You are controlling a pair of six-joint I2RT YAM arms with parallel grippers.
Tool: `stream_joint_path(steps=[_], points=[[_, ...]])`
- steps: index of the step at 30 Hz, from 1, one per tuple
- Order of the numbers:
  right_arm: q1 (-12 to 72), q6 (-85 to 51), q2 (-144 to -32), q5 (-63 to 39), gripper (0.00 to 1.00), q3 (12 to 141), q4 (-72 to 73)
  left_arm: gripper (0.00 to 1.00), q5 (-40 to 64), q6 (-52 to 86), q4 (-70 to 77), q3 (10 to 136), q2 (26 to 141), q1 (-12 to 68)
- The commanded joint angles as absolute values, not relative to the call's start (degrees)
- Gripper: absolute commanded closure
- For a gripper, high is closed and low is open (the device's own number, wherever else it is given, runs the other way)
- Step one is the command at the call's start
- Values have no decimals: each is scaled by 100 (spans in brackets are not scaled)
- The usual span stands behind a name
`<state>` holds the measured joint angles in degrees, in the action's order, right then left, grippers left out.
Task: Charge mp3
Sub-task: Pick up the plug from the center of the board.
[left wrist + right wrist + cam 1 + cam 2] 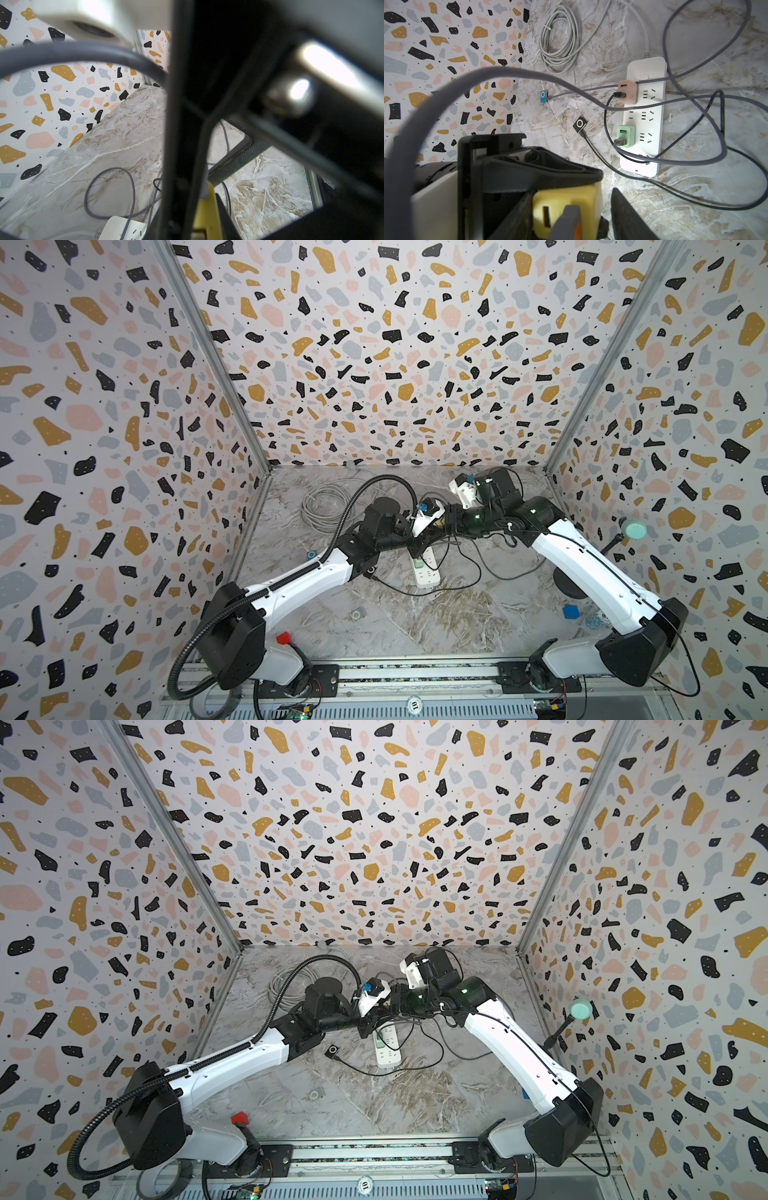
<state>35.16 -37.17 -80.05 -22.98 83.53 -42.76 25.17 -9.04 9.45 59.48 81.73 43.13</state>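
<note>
Blue mp3 player, small and flat with a white round pad (543, 96), lies on the marble-patterned tabletop (695, 207) close to the speckled wall, well apart from both grippers. A thick grey cable (519, 70) is already plugged into its side, so that end looks done.

The other end is still loose, I judge. Raised above the table, the left gripper (205, 212) is clamped on a yellow cube-shaped USB charger (571, 195) whose dark slot shows empty. A grey USB plug with an orange mark (566, 220) sits just beside that slot, at the right gripper (577, 224). Whether that claw is pinching the plug I cannot tell: one black finger stands off to the side and the rest is hidden.

Left to do: seat the plug, then push the charger into the white power strip (654, 66).

The strip carries a pink charger (627, 91) and a green charger (626, 136), each with a dark lead. Sockets between them are free, but grey and black cables are draped across them and may foul the insertion. A black mp3 player (579, 124) lies beside the strip, and a coiled pale cable (560, 39) farther back.
</note>
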Motion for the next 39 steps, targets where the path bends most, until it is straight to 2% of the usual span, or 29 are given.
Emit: stream_joint_path(steps=[1, 13, 14, 18, 22, 26, 39], points=[[3603, -3463, -8180, -2190, 50, 8369, -4867, 100, 2581, -1043, 1677, 6044, 8023, 4368], [3631, -3549, -8194, -2291, 78, 8288, -4639, 100, 2034, -1201, 1796, 6070, 7956, 4491], [3630, -3566, -8184, -2285, 80, 8286, -4632, 97, 2010, -1187, 1822, 6044, 7956, 4487], [3511, -3693, -8096, -2220, 87, 8273, -4624, 74, 2032, -1074, 1876, 5915, 7935, 4491], [3258, -3846, -7919, -2136, 92, 8279, -4615, 60, 1927, -1033, 1881, 5650, 7796, 4491], [3126, -3885, -7839, -2208, 94, 8297, -4631, 54, 1917, -934, 2053, 5356, 7642, 4496], [3129, -3941, -7823, -2224, 94, 8351, -4656, 54, 2476, -863, 1893, 5320, 7950, 4487]])
